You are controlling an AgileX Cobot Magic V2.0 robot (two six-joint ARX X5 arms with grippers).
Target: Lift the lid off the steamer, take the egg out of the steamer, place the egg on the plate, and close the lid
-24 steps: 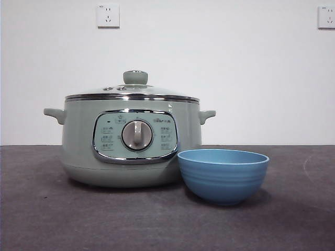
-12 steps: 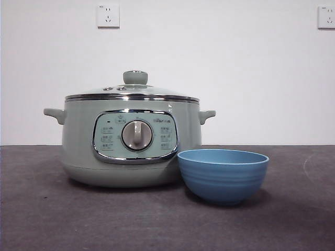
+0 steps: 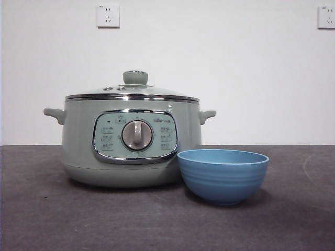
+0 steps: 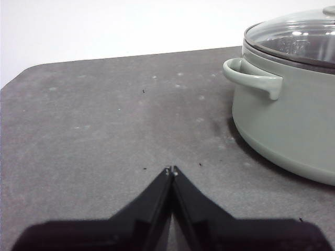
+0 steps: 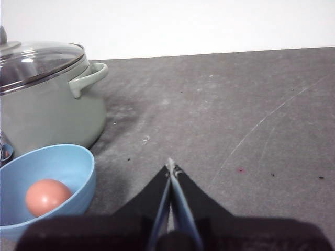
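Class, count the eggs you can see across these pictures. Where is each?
1. The egg lies inside the plate beside the steamer. Under the closed lid, others may be hidden.

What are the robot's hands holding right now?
Nothing. The left hand and the right hand are both shut on nothing, over the bare table. The egg lies in the plate.

The left gripper (image 4: 171, 170) shows two matte black jaws, broad at the base and tapering to thin wedge tips with a small pale fleck at each point. The right gripper (image 5: 170, 163) is the same matte black pair, with a bluish-grey sheen along the inner edges.
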